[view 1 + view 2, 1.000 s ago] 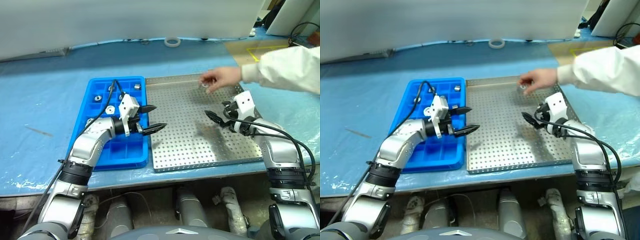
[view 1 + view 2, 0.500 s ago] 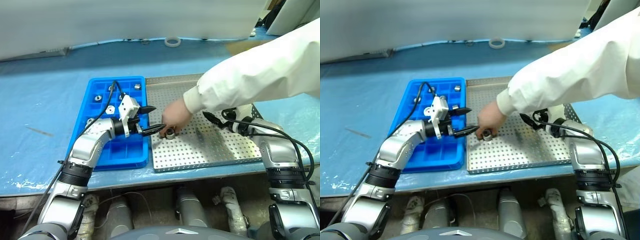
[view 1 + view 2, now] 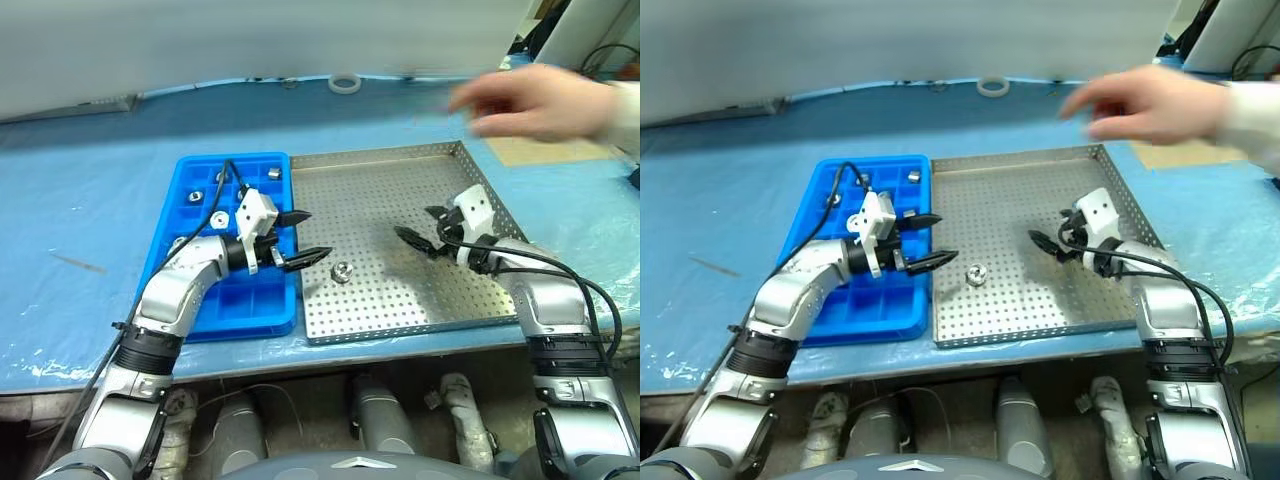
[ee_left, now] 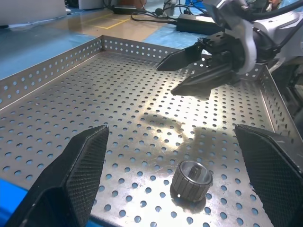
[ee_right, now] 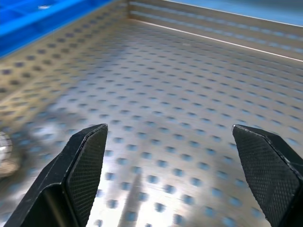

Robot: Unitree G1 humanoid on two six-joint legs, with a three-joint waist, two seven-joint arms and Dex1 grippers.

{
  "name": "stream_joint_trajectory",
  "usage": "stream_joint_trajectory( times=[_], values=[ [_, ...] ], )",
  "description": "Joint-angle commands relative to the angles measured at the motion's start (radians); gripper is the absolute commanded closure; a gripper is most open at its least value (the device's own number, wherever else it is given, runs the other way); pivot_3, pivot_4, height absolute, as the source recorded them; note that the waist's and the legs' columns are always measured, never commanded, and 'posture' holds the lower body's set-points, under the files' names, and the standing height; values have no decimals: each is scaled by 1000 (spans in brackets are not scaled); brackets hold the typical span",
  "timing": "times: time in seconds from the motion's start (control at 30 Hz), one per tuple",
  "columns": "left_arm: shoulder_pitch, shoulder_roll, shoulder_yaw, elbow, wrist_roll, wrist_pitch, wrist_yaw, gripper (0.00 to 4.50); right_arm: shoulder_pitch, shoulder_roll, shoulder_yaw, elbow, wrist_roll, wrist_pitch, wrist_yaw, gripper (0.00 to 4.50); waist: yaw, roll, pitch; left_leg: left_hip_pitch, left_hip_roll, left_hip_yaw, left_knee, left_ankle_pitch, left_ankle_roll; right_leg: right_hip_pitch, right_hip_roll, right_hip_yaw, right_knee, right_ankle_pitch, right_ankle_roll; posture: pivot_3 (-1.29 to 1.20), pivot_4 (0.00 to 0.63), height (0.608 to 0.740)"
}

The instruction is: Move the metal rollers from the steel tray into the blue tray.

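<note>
One metal roller [image 3: 342,271] sits alone near the steel tray's [image 3: 400,310] left edge, between the open left gripper [image 3: 305,237] and open right gripper [image 3: 424,227] (a person's hand [image 3: 530,100] hangs above).

Large square steel tray [image 3: 400,190] of grey perforated sheet metal, dull with soft glare patches. Small silver metal roller [image 4: 191,180], shiny, ribbed on its side. Bright blue gridded tray [image 3: 200,170] of smooth, glossy plastic. Pale blue cover on the surface [image 3: 90,200], thin crinkled plastic film, slightly shiny. Black fingers [image 4: 71,175] of the left hand [image 3: 303,237], matt, finely cross-hatched.
</note>
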Motion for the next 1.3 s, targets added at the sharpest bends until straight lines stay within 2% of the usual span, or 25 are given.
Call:
stream_joint_trajectory(
  times=[0.03,0.3,0.53,0.63,0.8,0.97,1.07,1.3],
  values=[
    [35,20,41,-84,-17,14,32,0,-32,13,51,-68,72,8,100,67,3,0,0,0,0,0,0,0,0,0,0,0,0,0,0,-271,150,740],
    [135,41,107,-194,-44,54,106,0,-85,15,171,-31,94,50,248,67,42,0,0,0,1,0,0,0,0,0,0,0,0,0,0,-150,150,740],
    [219,64,144,-261,-48,60,147,0,-111,-8,329,103,-67,-58,290,67,81,0,0,0,1,0,-1,0,-1,1,0,2,0,0,0,-81,150,740],
    [232,64,160,-283,-61,65,167,0,-123,-16,372,167,-138,-125,290,1063,88,0,0,0,1,0,-1,0,-1,1,-1,3,0,0,0,-60,150,740],
    [251,82,186,-313,-71,74,189,0,-170,29,315,205,-86,-164,304,2760,91,-1,0,1,1,0,-1,0,-1,1,0,4,0,0,0,-24,150,740],
    [293,82,229,-371,-109,96,225,0,-271,130,170,207,71,-100,287,2829,91,-2,0,-1,2,0,-1,0,-1,-2,0,4,1,0,-1,44,150,740],
    [355,89,259,-423,-101,94,265,0,-356,196,137,247,128,-82,305,2829,94,-2,0,-2,2,0,-2,1,-2,-3,0,4,3,3,-6,105,150,740],
    [527,96,376,-578,-128,117,358,0,-476,314,233,471,21,-224,352,2829,148,-4,0,-2,12,-2,-7,3,-7,-3,6,-4,2,-2,-16,276,150,740]
  ],
)
